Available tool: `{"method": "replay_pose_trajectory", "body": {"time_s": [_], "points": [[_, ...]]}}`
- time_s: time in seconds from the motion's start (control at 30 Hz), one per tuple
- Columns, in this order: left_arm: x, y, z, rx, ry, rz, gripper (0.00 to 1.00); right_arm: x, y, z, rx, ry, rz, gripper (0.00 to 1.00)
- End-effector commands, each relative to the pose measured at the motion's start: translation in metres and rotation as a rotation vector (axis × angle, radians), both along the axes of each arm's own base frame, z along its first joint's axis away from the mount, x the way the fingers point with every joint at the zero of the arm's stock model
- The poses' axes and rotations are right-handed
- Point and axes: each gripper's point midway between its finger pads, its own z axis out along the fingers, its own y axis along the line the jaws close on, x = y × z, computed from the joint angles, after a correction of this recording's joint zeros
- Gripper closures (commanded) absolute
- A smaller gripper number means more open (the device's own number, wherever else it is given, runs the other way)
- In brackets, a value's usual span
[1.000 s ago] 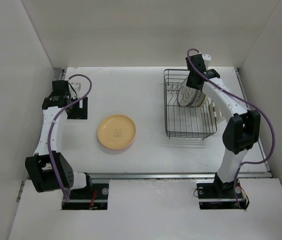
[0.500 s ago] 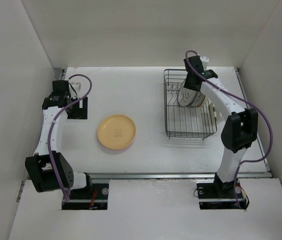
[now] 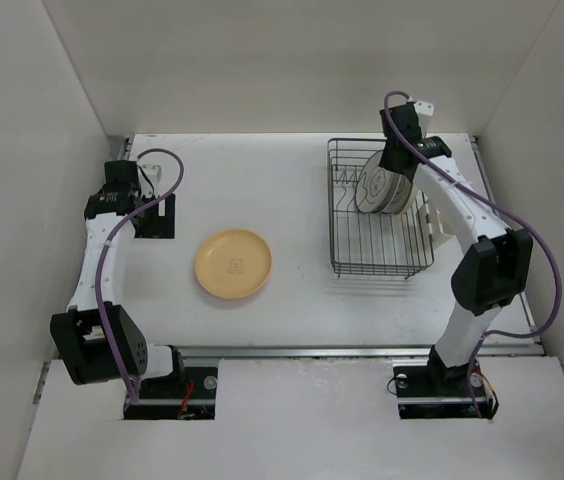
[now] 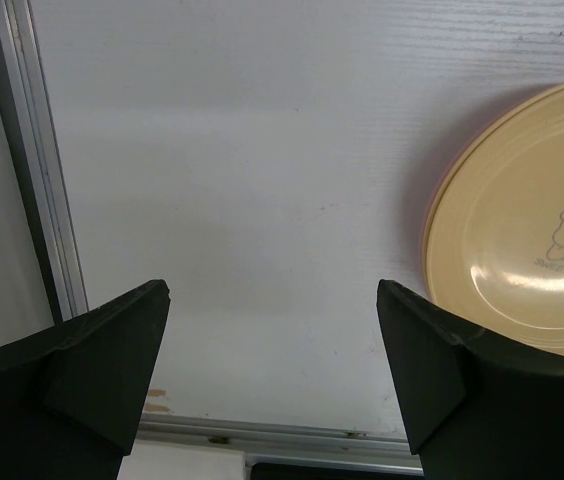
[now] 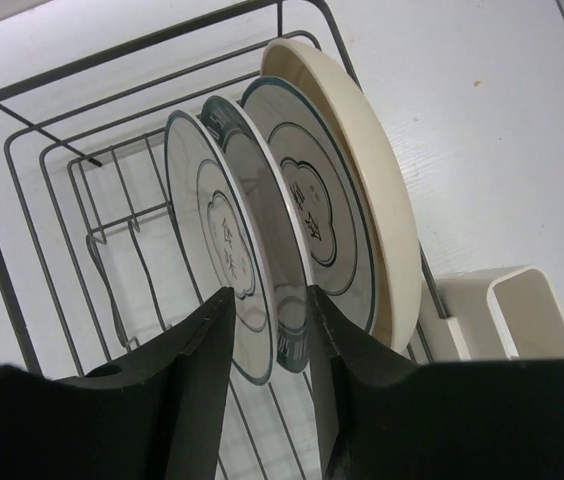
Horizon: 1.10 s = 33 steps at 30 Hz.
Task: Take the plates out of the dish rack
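Observation:
The black wire dish rack (image 3: 382, 262) stands at the back right of the table. It holds three white plates with dark rim rings and a cream plate (image 5: 367, 150), all upright. My right gripper (image 5: 267, 320) is over them, also in the top view (image 3: 394, 165). Its jaws are slightly apart and straddle the top rim of the front white plate (image 5: 217, 240); I see no firm contact. A yellow-orange plate (image 3: 233, 263) lies flat mid-table and shows in the left wrist view (image 4: 532, 270). My left gripper (image 4: 272, 300) is open and empty at the far left (image 3: 154, 215).
A cream cutlery cup (image 5: 507, 310) hangs on the rack's right side. White walls enclose the table on three sides. A metal rail (image 4: 42, 200) runs along the table's left edge, close to my left gripper.
My right arm has risen slightly, and the gripper still sits over the plate rims from behind. The left arm and the yellow-orange plate have not moved.

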Motion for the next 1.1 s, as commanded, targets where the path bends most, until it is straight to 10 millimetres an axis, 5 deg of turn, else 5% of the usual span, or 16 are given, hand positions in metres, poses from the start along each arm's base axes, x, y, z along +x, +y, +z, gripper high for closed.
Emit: {"method": "replay_pose_trajectory", "body": {"time_s": [0.0, 0.37, 0.5, 0.8, 1.07], "points": [[0.006, 0.001, 0.011, 0.011, -0.038, -0.004, 0.17, 0.007, -0.002, -0.016, -0.030, 0.029, 0.003, 0.61], [0.003, 0.002, 0.013, 0.020, -0.045, 0.002, 0.17, 0.019, 0.002, -0.048, -0.053, 0.094, 0.011, 0.69], [0.002, 0.004, 0.013, 0.032, -0.043, -0.001, 0.17, 0.021, 0.006, -0.046, -0.043, 0.092, 0.032, 0.97], [0.004, 0.003, 0.016, 0.026, -0.053, -0.006, 0.17, 0.006, 0.001, 0.055, -0.168, -0.081, 0.013, 1.00], [0.006, -0.009, 0.021, -0.030, -0.063, -0.043, 0.17, -0.010, -0.011, 0.103, -0.249, -0.148, -0.070, 1.00]]}}
